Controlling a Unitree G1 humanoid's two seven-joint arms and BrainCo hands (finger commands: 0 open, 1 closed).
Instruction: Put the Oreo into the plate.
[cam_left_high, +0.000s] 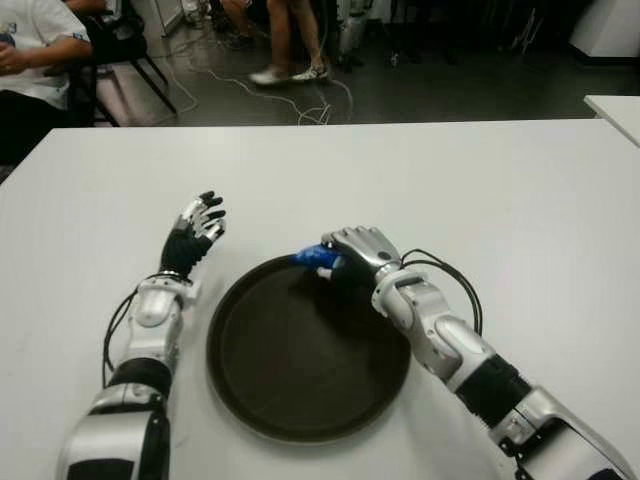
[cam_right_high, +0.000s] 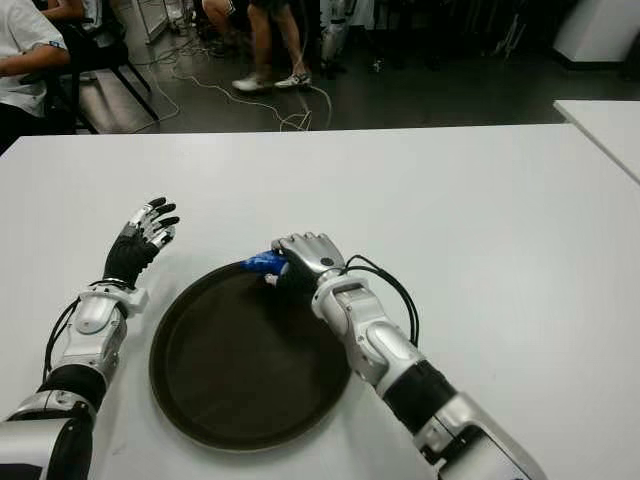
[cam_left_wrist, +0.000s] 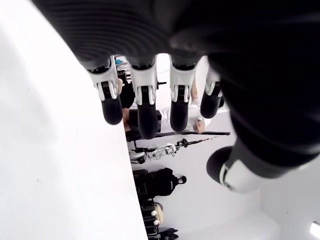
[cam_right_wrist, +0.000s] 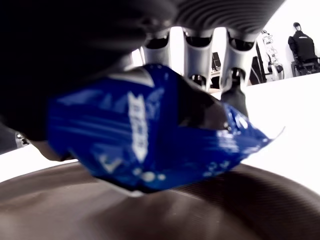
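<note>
A blue Oreo packet (cam_right_wrist: 150, 135) is gripped in my right hand (cam_left_high: 345, 258), whose fingers curl around it. Hand and Oreo packet (cam_left_high: 315, 257) hover over the far rim of the dark round plate (cam_left_high: 290, 380), which lies on the white table (cam_left_high: 480, 190) in front of me. The right wrist view shows the packet just above the plate's surface (cam_right_wrist: 210, 210), not touching it. My left hand (cam_left_high: 196, 232) shows left of the plate, fingers spread and holding nothing.
A second white table's corner (cam_left_high: 615, 108) shows at the far right. People sit and stand beyond the table's far edge, among chairs (cam_left_high: 120, 50) and floor cables (cam_left_high: 310, 105).
</note>
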